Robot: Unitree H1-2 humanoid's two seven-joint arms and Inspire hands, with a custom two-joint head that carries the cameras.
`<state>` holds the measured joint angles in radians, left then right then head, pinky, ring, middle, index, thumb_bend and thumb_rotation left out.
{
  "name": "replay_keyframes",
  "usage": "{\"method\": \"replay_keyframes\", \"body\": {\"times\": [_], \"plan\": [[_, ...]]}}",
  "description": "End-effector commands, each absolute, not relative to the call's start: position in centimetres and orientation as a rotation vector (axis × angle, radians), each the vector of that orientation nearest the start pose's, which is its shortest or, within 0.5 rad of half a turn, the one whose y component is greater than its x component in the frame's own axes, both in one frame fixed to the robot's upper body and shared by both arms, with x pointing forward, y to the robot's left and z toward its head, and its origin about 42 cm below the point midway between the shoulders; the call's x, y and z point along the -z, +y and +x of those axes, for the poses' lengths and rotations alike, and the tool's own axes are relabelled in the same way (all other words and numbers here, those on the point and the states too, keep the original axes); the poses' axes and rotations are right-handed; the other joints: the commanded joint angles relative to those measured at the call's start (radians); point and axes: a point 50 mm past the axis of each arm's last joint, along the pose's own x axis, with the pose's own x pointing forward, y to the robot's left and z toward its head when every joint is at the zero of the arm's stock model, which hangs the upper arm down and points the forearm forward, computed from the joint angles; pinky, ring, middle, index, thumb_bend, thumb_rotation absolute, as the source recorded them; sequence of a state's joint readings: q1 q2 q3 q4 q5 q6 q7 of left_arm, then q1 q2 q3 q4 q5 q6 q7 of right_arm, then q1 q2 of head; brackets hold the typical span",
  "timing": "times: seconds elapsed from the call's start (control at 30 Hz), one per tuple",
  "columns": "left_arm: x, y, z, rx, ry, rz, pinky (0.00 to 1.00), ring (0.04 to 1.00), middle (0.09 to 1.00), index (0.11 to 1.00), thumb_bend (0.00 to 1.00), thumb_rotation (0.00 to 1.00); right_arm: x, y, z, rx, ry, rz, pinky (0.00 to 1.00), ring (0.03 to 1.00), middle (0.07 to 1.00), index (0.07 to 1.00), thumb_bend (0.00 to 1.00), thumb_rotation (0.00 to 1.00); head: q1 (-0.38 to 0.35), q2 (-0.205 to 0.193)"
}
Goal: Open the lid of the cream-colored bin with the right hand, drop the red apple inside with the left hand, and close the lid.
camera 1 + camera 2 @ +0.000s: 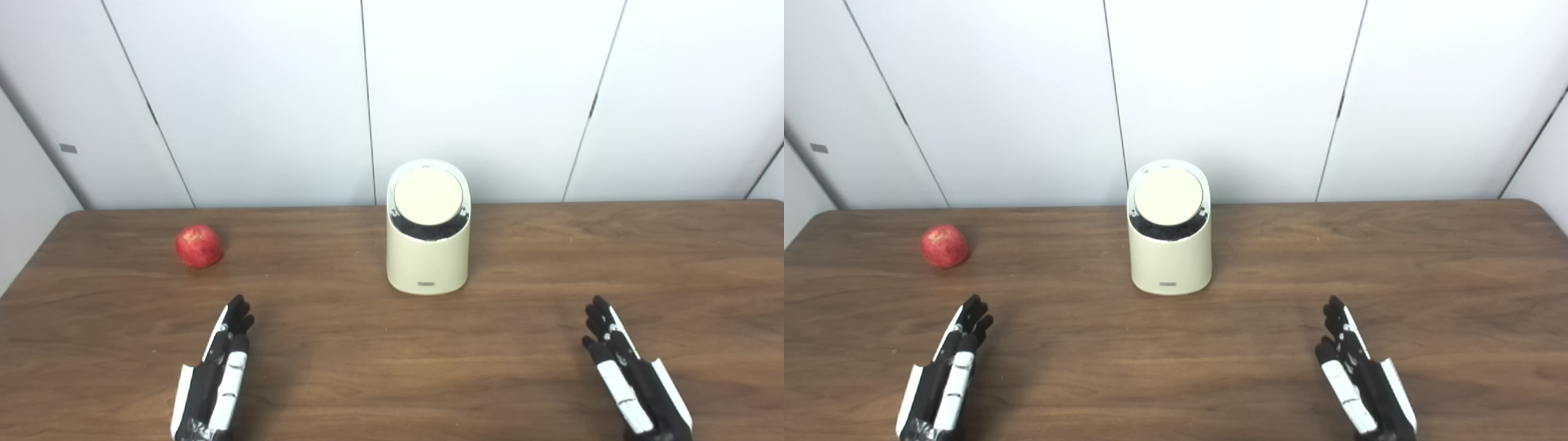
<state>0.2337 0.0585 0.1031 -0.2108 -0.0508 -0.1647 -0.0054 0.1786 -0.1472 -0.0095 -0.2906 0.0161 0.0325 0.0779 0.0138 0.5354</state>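
lid point(427, 196) on cream bin point(427, 263) seated; right hand point(631, 376) and left hand point(214, 376) flat, fingers extended, nothing held; lid to be lifted first, apple point(198, 246) untouched

Bin point(428, 257): mid-worktop point(527, 361), near the back edge, lid point(427, 196) on top.
Apple point(198, 246): well left of bin.
Left robot hand point(214, 376): front, nearer than apple.
Right robot hand point(631, 373): front right.
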Motion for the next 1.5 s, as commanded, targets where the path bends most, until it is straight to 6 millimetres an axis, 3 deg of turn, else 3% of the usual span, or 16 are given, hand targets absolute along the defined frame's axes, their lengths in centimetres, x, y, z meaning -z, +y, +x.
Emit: {"method": "replay_keyframes", "body": {"times": [0.0, 0.47, 0.6, 0.7, 0.77, 1.03, 1.3, 1.47], "plan": [[-10.6, 26.6, 18.1, -0.159, -0.119, 0.041, 1.00, 0.951, 0.964, 0.982, 0.50, 0.81, -14.5, -25.6, 22.7, -0.050, -0.144, -0.129, 0.95, 0.988, 0.983, 1.000, 0.58, 0.81, 0.002, 0.002], [-10.6, 26.6, 18.2, -0.157, -0.113, 0.043, 1.00, 0.956, 0.968, 0.984, 0.51, 0.81, -14.5, -25.5, 23.0, -0.049, -0.145, -0.126, 0.95, 0.987, 0.982, 1.000, 0.58, 0.84, 0.002, -0.007], [-10.2, 26.8, 18.5, -0.154, -0.111, 0.047, 1.00, 0.959, 0.966, 0.986, 0.51, 0.82, -15.3, -25.1, 24.3, -0.055, -0.185, -0.196, 0.92, 0.974, 0.978, 1.000, 0.61, 0.80, -0.004, -0.023], [-10.0, 26.7, 18.5, -0.148, -0.117, 0.044, 1.00, 0.961, 0.967, 0.992, 0.50, 0.82, -17.1, -24.6, 26.8, -0.044, -0.236, -0.303, 0.83, 0.928, 0.951, 0.994, 0.59, 0.81, -0.004, -0.029], [-9.9, 26.6, 18.6, -0.146, -0.119, 0.045, 1.00, 0.960, 0.968, 0.992, 0.49, 0.82, -18.7, -24.2, 28.7, -0.033, -0.265, -0.364, 0.80, 0.909, 0.939, 0.990, 0.63, 0.81, -0.004, -0.030], [-9.9, 26.3, 18.5, -0.156, -0.116, 0.039, 1.00, 0.955, 0.968, 0.984, 0.48, 0.82, -25.0, -21.8, 35.0, -0.014, -0.341, -0.539, 0.86, 0.901, 0.924, 0.974, 0.84, 0.86, 0.000, -0.034], [-9.9, 25.8, 18.5, -0.157, -0.115, 0.028, 1.00, 0.957, 0.961, 0.984, 0.48, 0.81, -30.8, -18.4, 39.4, -0.015, -0.389, -0.523, 0.85, 0.912, 0.929, 0.974, 0.88, 0.67, -0.002, -0.033], [-9.9, 25.5, 18.6, -0.159, -0.114, 0.024, 1.00, 0.958, 0.961, 0.984, 0.48, 0.80, -33.0, -16.7, 42.1, -0.019, -0.448, -0.585, 0.79, 0.895, 0.924, 0.969, 0.90, 0.56, 0.006, -0.031]]}}
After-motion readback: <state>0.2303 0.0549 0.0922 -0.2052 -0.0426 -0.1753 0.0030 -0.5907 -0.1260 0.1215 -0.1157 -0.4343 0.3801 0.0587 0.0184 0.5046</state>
